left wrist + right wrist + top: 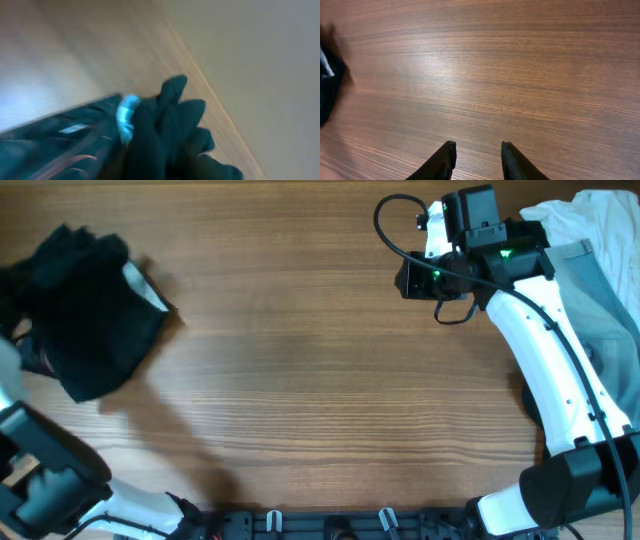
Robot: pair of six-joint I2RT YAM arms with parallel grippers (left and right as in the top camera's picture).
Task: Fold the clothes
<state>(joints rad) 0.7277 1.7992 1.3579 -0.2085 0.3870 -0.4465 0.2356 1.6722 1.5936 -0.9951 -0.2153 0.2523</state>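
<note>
**Folding barely begun: one dark piece out, a heap waiting**

A crumpled black garment [95, 310] with a pale label [142, 288] is seen bunched at the left edge of the brown wood-grain table [300, 380]. No panel is laid flat and no crease is set in it. A heap of white and grey clothes [590, 250] is piled at the table's far right corner, unsorted. Nothing is judged folded yet: the black piece has to be spread out first, and the whole heap is left to do.

The right gripper [478, 145] is held over bare wood near the table's far right, its black fingers spread apart with nothing between them. The left gripper cannot be made out at the table's left edge, where it is hidden by black cloth. Whether it is clamped on fabric cannot be told.

Only from overhead are both lots of clothing shown together; the heap appears nowhere else. The gap between the right fingers is shown only by the right wrist camera, with a sliver of the black garment at its left border. The left wrist view is badly blurred: dark folds are pressed close to the lens, with a pale blue patch among them and the table's edge running diagonally behind.
</note>
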